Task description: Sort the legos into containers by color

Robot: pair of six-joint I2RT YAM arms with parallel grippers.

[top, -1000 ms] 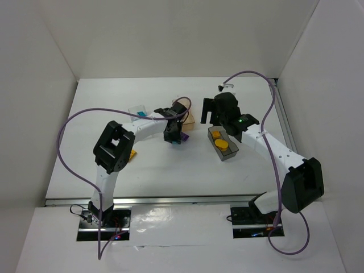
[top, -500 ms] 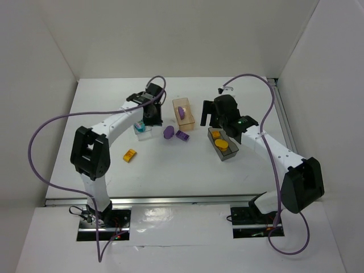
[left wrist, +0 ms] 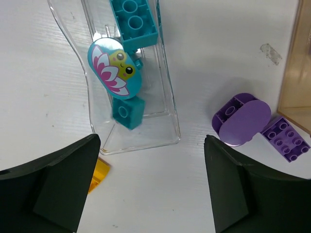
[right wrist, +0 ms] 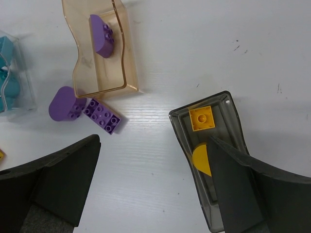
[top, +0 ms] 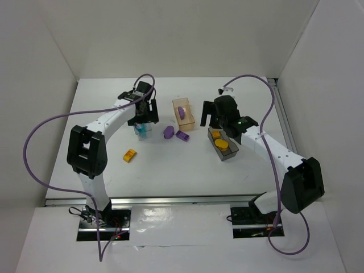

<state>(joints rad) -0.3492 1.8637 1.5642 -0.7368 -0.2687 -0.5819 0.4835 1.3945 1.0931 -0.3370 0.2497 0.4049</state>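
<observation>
Left end effector (left wrist: 151,150) wide over clear bin (left wrist: 173,114), glossy teal bricks (left wrist: 134,22) inside; right end effector (right wrist: 154,148) wide.

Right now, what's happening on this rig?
Lego colour sort, partway done. The left gripper hovers open and empty over the clear bin, which holds teal pieces. The right gripper is open and empty beside the grey bin, which holds yellow pieces. The orange-tan bin holds one purple lego. A rounded purple piece, a purple brick and a yellow brick lie loose on the table.
</observation>
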